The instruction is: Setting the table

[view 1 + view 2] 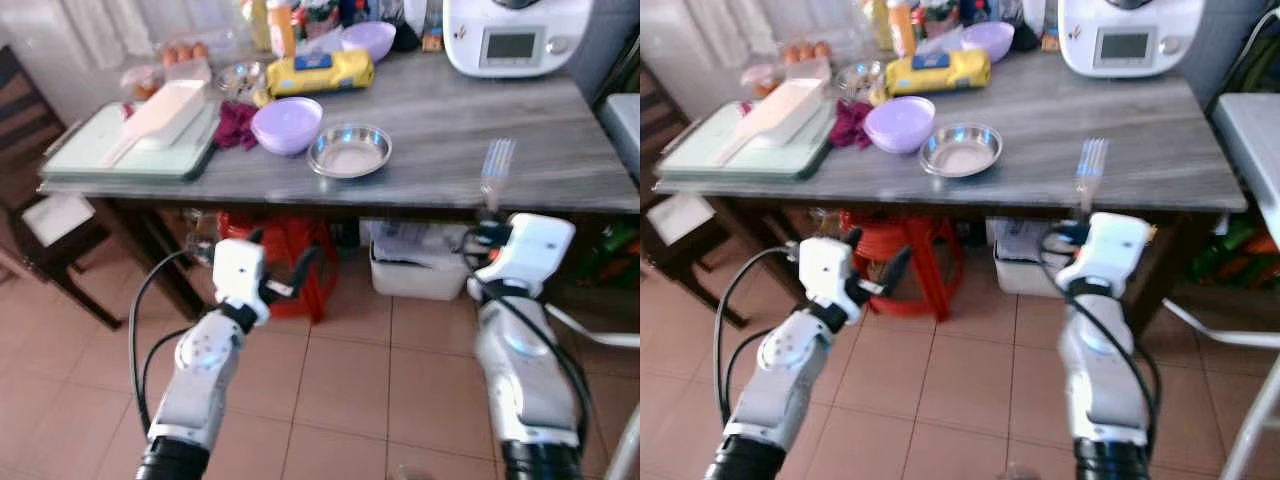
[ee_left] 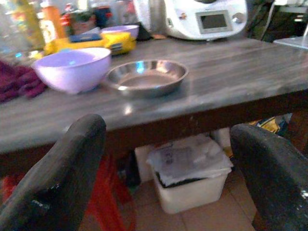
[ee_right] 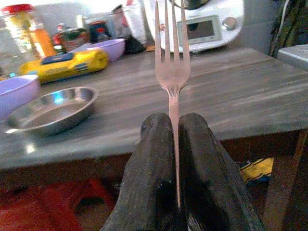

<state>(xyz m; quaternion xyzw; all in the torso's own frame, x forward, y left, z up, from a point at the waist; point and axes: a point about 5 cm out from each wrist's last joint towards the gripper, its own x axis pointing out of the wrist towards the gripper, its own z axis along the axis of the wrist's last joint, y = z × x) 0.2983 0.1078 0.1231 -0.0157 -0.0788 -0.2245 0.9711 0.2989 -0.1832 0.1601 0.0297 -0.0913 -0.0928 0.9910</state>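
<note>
A steel fork [image 1: 497,165] is held level, tines forward, with my right gripper [image 1: 490,214] shut on its handle just in front of the grey wooden table [image 1: 450,120], near its front right edge. In the right wrist view the fork [image 3: 172,72] juts out from between the closed fingers [image 3: 202,159]. A shallow steel bowl [image 1: 349,150] sits near the table's front middle, with a lilac bowl [image 1: 287,124] beside it on the left. My left gripper [image 1: 283,250] hangs open and holds nothing, just off the table edge in front of the steel bowl [image 2: 147,76].
On the table are a green tray with a white dish [image 1: 130,140], a maroon cloth [image 1: 236,124], a yellow packet [image 1: 320,72], a second lilac bowl [image 1: 368,40] and a white appliance [image 1: 515,35]. A red stool [image 1: 290,250] and white bin [image 1: 415,265] stand underneath. A dark chair [image 1: 30,200] is at left.
</note>
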